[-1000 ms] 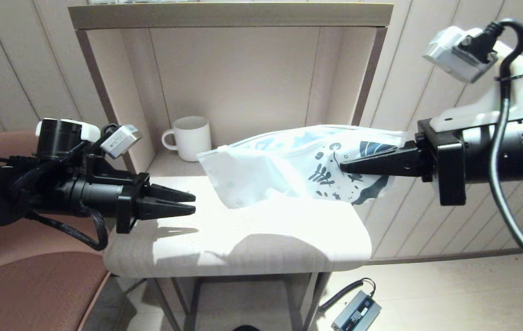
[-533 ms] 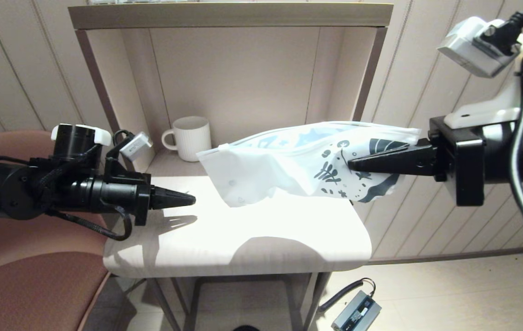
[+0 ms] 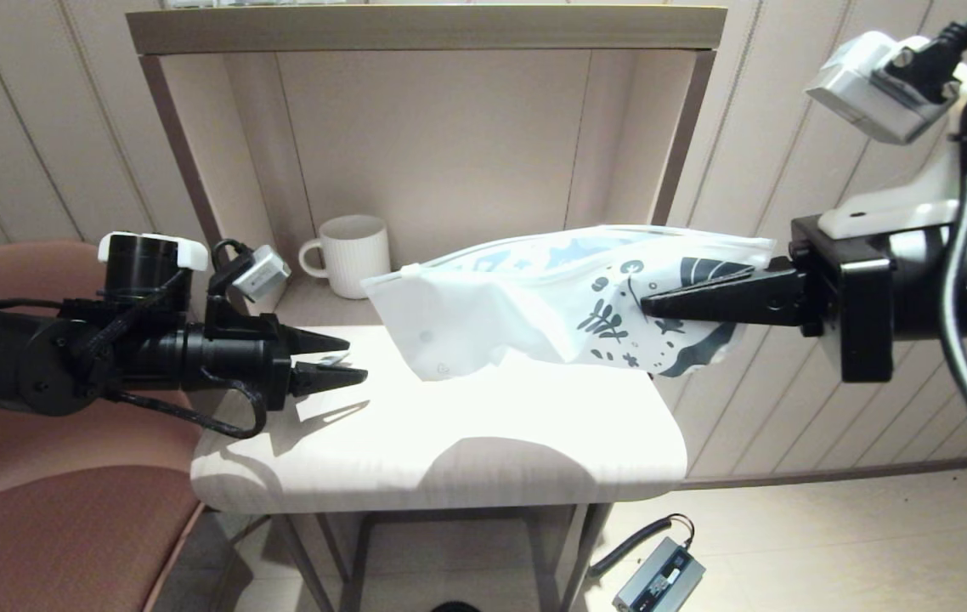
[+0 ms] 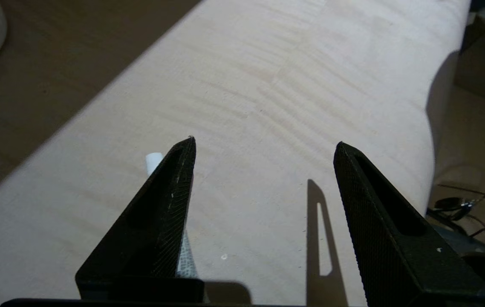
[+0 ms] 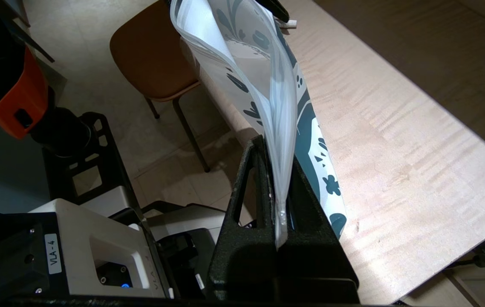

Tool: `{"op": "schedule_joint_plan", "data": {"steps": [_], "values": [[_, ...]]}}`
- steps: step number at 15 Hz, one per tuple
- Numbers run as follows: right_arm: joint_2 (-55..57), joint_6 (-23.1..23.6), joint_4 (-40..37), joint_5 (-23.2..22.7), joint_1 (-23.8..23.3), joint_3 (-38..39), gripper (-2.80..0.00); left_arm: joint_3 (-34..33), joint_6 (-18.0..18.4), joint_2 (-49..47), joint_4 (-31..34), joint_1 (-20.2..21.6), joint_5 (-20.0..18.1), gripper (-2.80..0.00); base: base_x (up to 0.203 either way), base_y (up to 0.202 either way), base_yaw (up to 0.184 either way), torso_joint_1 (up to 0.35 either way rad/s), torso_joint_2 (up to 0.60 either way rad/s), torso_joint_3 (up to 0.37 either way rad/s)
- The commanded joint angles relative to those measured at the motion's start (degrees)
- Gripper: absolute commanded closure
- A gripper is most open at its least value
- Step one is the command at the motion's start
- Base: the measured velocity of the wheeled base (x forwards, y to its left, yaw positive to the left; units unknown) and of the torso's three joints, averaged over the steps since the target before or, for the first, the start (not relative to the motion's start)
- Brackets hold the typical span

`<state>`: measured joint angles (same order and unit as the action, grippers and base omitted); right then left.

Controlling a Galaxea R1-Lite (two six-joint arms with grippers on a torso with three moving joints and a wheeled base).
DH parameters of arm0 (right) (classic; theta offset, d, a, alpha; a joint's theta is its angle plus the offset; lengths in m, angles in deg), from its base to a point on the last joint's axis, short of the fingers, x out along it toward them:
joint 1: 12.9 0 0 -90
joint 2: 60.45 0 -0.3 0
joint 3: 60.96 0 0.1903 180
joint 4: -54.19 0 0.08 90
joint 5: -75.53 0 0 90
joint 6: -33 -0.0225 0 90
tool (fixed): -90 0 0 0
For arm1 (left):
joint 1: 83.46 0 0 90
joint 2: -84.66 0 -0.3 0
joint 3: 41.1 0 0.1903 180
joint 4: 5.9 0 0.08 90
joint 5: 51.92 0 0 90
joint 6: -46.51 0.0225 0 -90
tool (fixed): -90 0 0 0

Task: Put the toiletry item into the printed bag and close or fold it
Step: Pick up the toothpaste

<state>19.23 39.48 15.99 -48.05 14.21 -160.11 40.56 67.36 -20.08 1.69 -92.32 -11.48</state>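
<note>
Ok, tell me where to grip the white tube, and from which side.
Grip the tube across its thin middle, from above, probably: it is slim and low over the table. Shift the open left gripper sideways first; one finger hides most of it. Right gripper holds the bag.

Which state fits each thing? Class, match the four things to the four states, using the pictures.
Things:
1. printed bag
2. mug
3. toiletry item
4. left gripper

States:
A. open, over the table
B. partly hidden behind the left gripper
C. clamped in the right gripper, off the table
D. standing upright at the back

Pairs: 1-C, 2-D, 3-B, 4-A
</note>
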Motion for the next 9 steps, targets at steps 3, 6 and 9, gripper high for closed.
{"op": "schedule_joint_plan", "data": {"steps": [3, 6, 9], "values": [[0.0, 0.0, -0.1, -0.3, 0.1, 0.3, 0.0, -0.2, 4.0, -0.6, -0.4, 0.5, 4.9, -2.8, 0.0, 0.0, 0.0, 0.0, 0.0, 0.0], [0.1, 0.0, -0.2, -0.3, 0.1, -0.1, 0.0, -0.7, 4.1, -0.3, -0.7, 0.6, 4.9, -2.8, 0.0, 0.0, 0.0, 0.0, 0.0, 0.0], [0.1, 0.0, -0.2, -0.3, 0.1, 0.2, 0.0, -0.6, 4.8, -1.3, -0.7, 0.6, 5.0, -2.8, 0.0, 0.0, 0.0, 0.0, 0.0, 0.0]]}}
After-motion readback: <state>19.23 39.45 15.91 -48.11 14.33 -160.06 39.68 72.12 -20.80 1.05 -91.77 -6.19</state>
